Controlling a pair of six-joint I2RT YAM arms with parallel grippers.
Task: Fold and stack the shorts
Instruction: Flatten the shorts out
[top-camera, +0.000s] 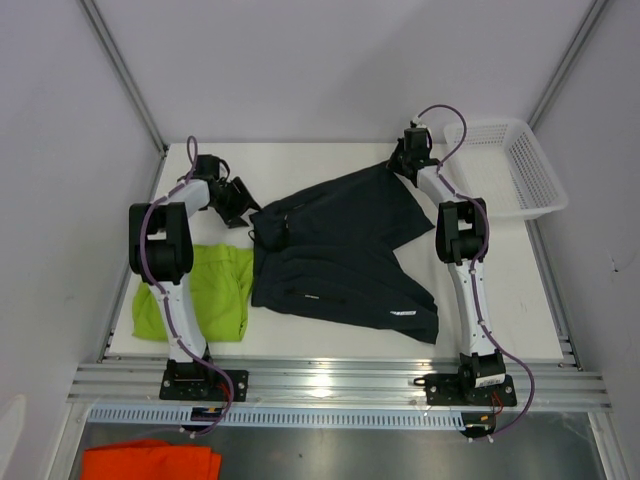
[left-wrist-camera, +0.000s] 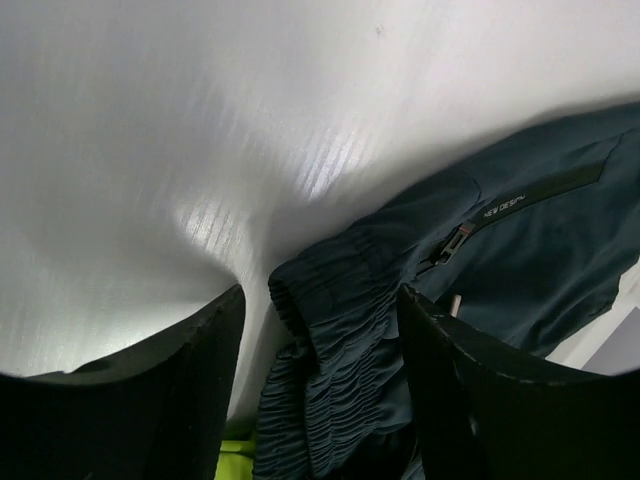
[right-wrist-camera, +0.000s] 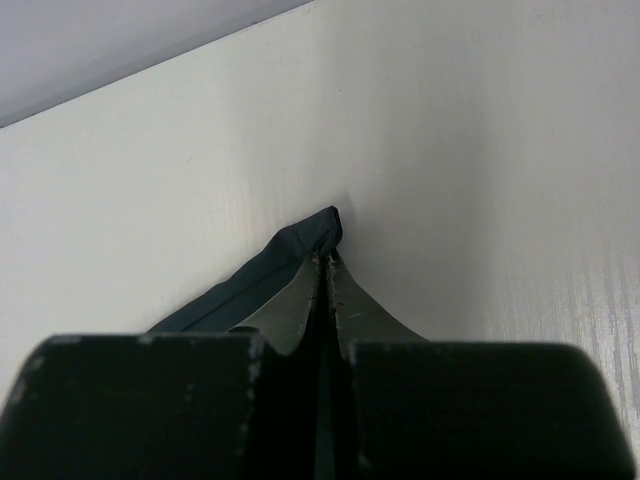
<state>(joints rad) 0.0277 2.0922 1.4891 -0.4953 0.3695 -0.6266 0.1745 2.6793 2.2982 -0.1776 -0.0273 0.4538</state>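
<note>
Top: dark shorts (top-camera: 340, 255) sprawl across the table (top-camera: 300, 163), green shorts (top-camera: 215, 290) near-left under the left arm (top-camera: 165, 250), basket (top-camera: 545, 195) far-right. Left wrist: left jaws released, straddling the dark waistband (left-wrist-camera: 330, 340); table showing beyond. Right wrist: right jaws clenched on the dark shorts' hem corner (right-wrist-camera: 300, 245), near the table's far edge.

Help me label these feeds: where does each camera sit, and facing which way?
Top external: above, behind the bases, looking down at the table; both arms show.
Left wrist: behind the open left gripper, facing the dark shorts at the waistband.
Right wrist: behind the right gripper, shut on the dark shorts' edge.
Shared: all three show the dark shorts.
</note>
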